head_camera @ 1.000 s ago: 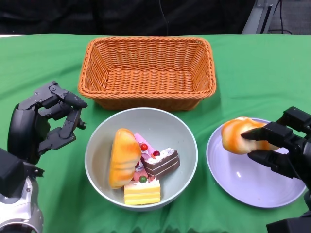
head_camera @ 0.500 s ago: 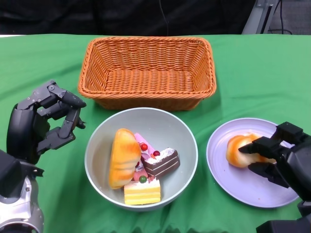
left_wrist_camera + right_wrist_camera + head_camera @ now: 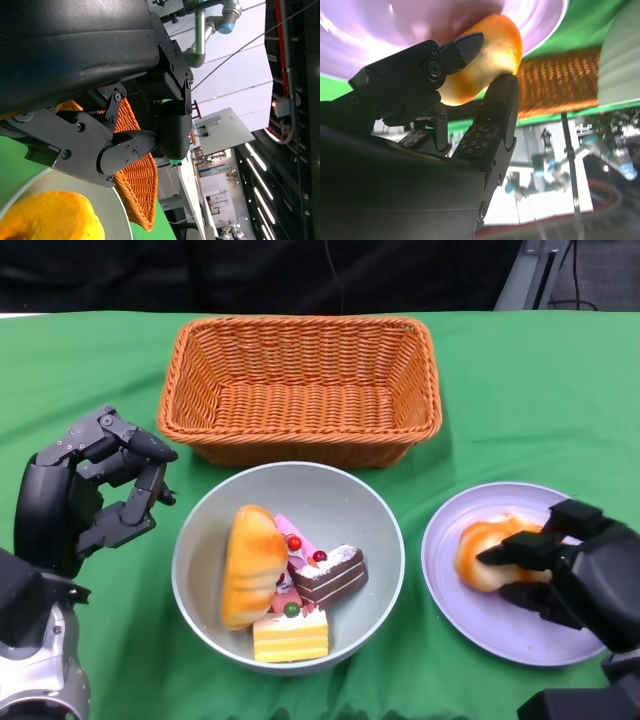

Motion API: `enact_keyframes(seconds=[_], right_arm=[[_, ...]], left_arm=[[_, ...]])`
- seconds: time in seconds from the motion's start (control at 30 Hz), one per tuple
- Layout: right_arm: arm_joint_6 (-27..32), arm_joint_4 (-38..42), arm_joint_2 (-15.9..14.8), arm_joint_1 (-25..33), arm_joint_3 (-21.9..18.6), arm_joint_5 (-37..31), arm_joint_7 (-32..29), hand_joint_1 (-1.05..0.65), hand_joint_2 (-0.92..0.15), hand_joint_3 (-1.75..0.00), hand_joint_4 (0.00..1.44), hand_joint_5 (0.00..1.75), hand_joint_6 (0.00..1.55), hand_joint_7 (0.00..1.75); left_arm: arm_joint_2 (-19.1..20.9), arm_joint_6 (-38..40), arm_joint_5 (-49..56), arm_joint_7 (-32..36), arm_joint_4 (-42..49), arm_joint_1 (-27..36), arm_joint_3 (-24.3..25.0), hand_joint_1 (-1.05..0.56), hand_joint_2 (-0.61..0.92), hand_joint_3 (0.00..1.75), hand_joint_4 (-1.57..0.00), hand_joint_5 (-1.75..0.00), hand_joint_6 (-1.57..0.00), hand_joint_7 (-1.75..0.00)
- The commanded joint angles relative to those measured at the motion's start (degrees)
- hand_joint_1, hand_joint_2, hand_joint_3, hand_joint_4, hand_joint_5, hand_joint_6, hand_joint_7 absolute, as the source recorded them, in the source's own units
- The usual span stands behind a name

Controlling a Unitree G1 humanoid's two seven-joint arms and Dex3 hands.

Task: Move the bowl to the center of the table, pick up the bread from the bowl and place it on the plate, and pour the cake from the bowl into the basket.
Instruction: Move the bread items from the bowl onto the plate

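left hand [image 3: 95,490] empty, fingers closed; right hand [image 3: 560,565] clasped, low.

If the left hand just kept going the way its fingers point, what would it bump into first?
Probably the bowl: the left hand points its fingers toward its near rim, with only green cloth between. Height is hard to judge.

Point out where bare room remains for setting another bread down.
The lavender round plate has bare surface nearer the robot than the bread roll gripped by the right hand. The woven orange basket is empty. The grey bowl is crowded: a second roll and cake slices fill it.
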Motion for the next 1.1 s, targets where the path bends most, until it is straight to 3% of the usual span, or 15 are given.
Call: enact_keyframes(seconds=[0.03, 0.07, 0.1, 0.13, 0.17, 0.2, 0.23, 0.37, 0.43, 0.5, 0.67, 0.73, 0.8, 1.1], right_arm=[[0.84, -2.11, -0.93, 1.8, -0.2, 1.2, 2.66, -0.2, -0.74, -0.01, 1.0, 0.99, 1.22, 0.32], [3.91, -8.99, -2.11, 4.69, -1.22, 2.45, 8.83, -0.2, -0.74, -0.01, 1.0, 0.99, 1.23, 0.31], [6.53, -14.7, -3.05, 7.11, -2.09, 3.48, 13.86, -0.38, -0.79, -0.02, 0.94, 0.74, 1.16, 0.26], [8.67, -19.29, -3.74, 9.08, -2.89, 4.26, 17.82, -0.45, -0.81, -0.03, 0.94, 0.62, 1.14, 0.24], [13.26, -29.16, -5.34, 12.5, -4.43, 5.62, 26.61, -0.48, -0.82, -0.03, 0.95, 0.54, 1.13, 0.22], [16.5, -35.83, -6.32, 14.76, -5.52, 6.45, 32.54, -0.55, -0.88, -0.03, 0.91, 0.33, 1.08, 0.15], [18.99, -40.78, -6.92, 16.5, -6.43, 6.95, 36.98, -0.57, -0.9, -0.02, 0.92, 0.23, 1.07, 0.11], [23.34, -48.27, -6.73, 19.7, -8.61, 6.86, 44.0, -0.6, -0.92, -0.03, 0.93, 0.12, 1.06, 0.07], [34.13, -67.33, -10.18, 21.97, -11.39, 10.26, 67.02, -0.62, -0.91, -0.02, 0.76, 0.05, 0.87, 0.03], [39.53, -76.22, -11.31, 23.05, -12.78, 11.34, 78.13, -0.63, -0.91, -0.01, 0.66, 0.01, 0.76, 0.01], [42.92, -80.01, -9.84, 23.88, -14.02, 9.92, 84.07, -0.63, -0.92, -0.01, 0.64, 0.0, 0.74, 0.0], [46.41, -85.17, -10.8, 23.37, -14.3, 9.39, 92.24, -0.65, -0.92, -0.01, 0.59, 0.0, 0.67, 0.0], [48.33, -87.74, -10.93, 23.1, -14.5, 8.81, 96.62, -0.66, -0.92, 0.0, 0.56, 0.0, 0.64, 0.0], [49.52, -88.52, -7.82, 23.92, -14.56, 5.46, 96.67, -0.62, -0.92, 0.0, 0.54, 0.0, 0.61, 0.0]], left_arm=[[1.0, -0.67, 0.25, 0.81, 0.04, -0.31, 0.3, -0.17, 0.69, 0.86, -0.82, -1.59, -0.79, -1.3], [0.99, -0.53, 0.15, 0.71, 0.13, -0.31, 0.35, -0.17, 0.69, 0.86, -0.82, -1.59, -0.79, -1.3], [0.99, -0.42, 0.08, 0.64, 0.2, -0.32, 0.39, -0.16, 0.69, 0.87, -0.81, -1.59, -0.79, -1.31], [0.98, -0.36, 0.03, 0.58, 0.25, -0.32, 0.43, -0.16, 0.69, 0.87, -0.81, -1.59, -0.79, -1.31], [1.12, -0.42, 0.4, 0.99, 0.4, -0.28, 0.4, -0.16, 0.69, 0.87, -0.81, -1.6, -0.79, -1.31], [1.23, -0.49, 0.71, 1.31, 0.48, -0.24, 0.37, -0.16, 0.68, 0.87, -0.81, -1.6, -0.78, -1.32], [1.3, -0.54, 0.91, 1.53, 0.54, -0.22, 0.35, -0.16, 0.68, 0.87, -0.81, -1.6, -0.78, -1.32], [1.29, -0.54, 1.23, 1.71, 0.54, -0.21, 0.46, -0.17, 0.68, 0.88, -0.81, -1.6, -0.77, -1.34], [1.23, 0.08, 0.48, 0.53, 0.74, -0.47, 0.59, -0.16, 0.68, 0.88, -0.81, -1.61, -0.77, -1.34], [1.2, 0.36, 0.12, 0.01, 0.82, -0.58, 0.64, -0.15, 0.68, 0.89, -0.8, -1.62, -0.76, -1.35], [1.18, 0.38, 0.11, -0.07, 0.81, -0.59, 0.7, -0.15, 0.68, 0.9, -0.79, -1.63, -0.76, -1.35], [1.12, -0.19, 0.52, 0.47, 0.75, -0.54, 0.68, -0.15, 0.68, 0.89, -0.81, -1.61, -0.77, -1.35], [1.09, -0.44, 0.72, 0.71, 0.73, -0.52, 0.67, -0.15, 0.69, 0.88, -0.82, -1.6, -0.77, -1.34], [1.07, -0.6, 0.61, 0.44, 0.96, -0.48, 0.73, -0.16, 0.68, 0.88, -0.81, -1.61, -0.77, -1.35]])
